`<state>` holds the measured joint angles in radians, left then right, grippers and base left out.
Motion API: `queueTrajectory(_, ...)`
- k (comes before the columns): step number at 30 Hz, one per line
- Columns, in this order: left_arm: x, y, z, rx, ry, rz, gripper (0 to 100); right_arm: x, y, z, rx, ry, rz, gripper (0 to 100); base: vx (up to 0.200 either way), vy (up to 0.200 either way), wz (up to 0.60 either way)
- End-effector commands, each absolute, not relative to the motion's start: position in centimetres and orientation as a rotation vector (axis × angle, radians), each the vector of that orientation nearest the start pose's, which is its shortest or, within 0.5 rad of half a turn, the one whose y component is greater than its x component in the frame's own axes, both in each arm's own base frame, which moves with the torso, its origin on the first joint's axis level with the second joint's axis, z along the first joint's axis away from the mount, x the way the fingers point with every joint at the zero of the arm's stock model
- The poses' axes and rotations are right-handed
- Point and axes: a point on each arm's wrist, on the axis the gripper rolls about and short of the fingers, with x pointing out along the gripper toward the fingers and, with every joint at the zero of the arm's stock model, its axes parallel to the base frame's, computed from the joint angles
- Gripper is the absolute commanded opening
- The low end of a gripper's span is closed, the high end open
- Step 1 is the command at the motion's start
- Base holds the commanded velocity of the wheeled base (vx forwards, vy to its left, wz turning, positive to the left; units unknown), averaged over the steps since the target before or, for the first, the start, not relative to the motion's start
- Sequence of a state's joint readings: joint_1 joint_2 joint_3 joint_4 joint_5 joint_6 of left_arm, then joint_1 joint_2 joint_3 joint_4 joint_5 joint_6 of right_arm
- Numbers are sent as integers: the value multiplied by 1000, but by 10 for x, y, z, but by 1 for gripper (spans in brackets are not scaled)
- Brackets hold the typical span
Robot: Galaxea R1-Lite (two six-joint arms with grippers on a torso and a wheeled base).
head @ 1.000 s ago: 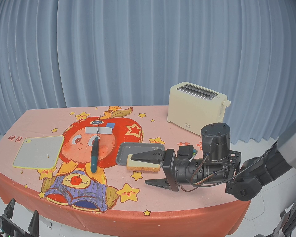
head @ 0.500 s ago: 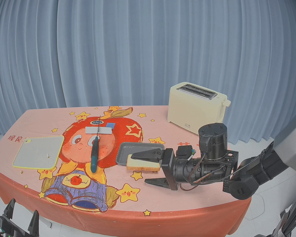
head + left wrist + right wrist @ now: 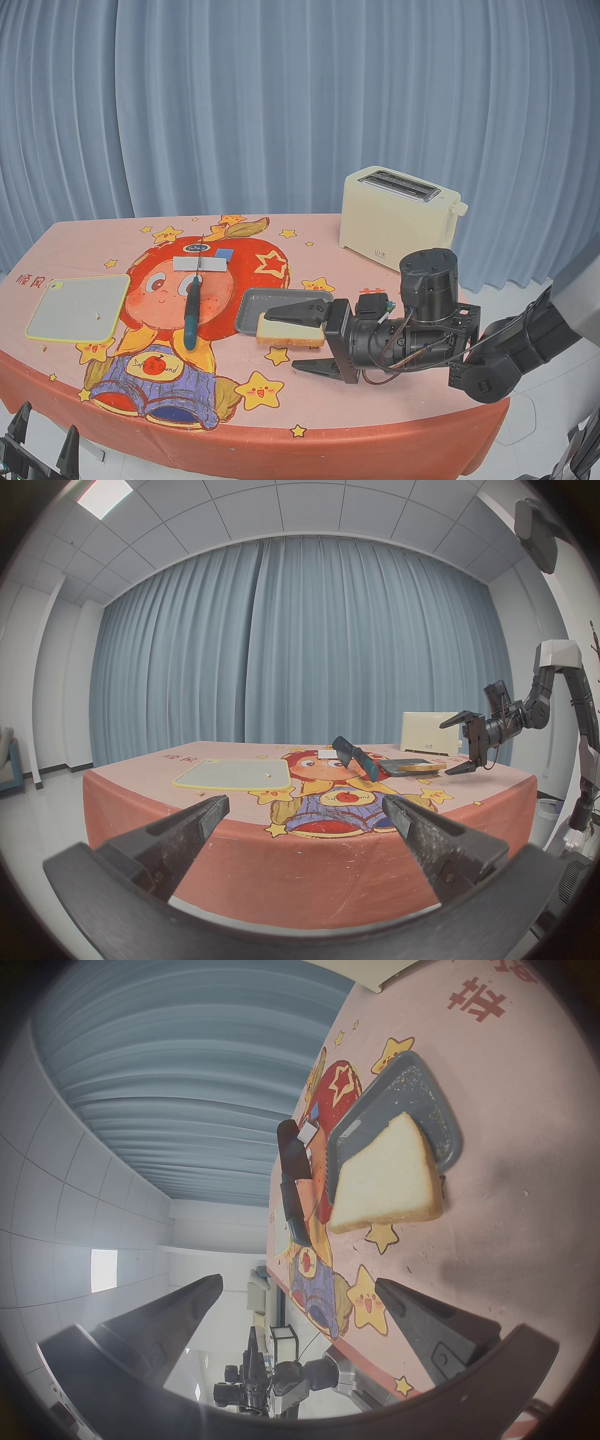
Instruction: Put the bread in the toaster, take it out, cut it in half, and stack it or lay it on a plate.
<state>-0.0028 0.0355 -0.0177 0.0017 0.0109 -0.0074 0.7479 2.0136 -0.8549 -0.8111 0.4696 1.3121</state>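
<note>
1. Nearest us, the left gripper (image 3: 44, 437) hangs below the desk's (image 3: 300, 406) near edge, on the left and well apart from everything. Its jaws stand wide apart with nothing between them.
2. Over the desk's right front we see the right gripper (image 3: 280, 342), lying level, turned on its side and pointing left. Its jaws gape wide and have hold of nothing.
3. The bread (image 3: 289, 331) lies flat just ahead of those jaws. In the head view the upper jaw crosses its top edge. In the right wrist view the slice sits beyond both tips, not between them. We cannot tell whether a jaw touches it.
4. The slice's far part rests over the near rim of the grey tray (image 3: 284, 297), and its near part is on the desk.
5. Left of the tray lies the knife (image 3: 192, 312), its teal handle toward us and its blade pointing away across a white strip (image 3: 212, 264).
6. Farther left, near the desk's edge, the board (image 3: 78, 308) lies flat.
7. At the right rear stands the toaster (image 3: 400, 219), slots upward, well apart from the bread.
8. Behind everything hangs a blue curtain (image 3: 250, 94).
</note>
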Motion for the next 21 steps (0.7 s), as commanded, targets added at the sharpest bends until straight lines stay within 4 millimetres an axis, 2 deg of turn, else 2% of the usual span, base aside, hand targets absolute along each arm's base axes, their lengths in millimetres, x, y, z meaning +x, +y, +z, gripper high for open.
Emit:
queueTrajectory(1,-20,0,76,-7,37,8,100,261,254,106,1076,1083,773,100,0,0,0)
queueTrajectory(21,-20,0,76,-6,37,8,100,271,258,96,1113,1105,729,100,0,0,0)
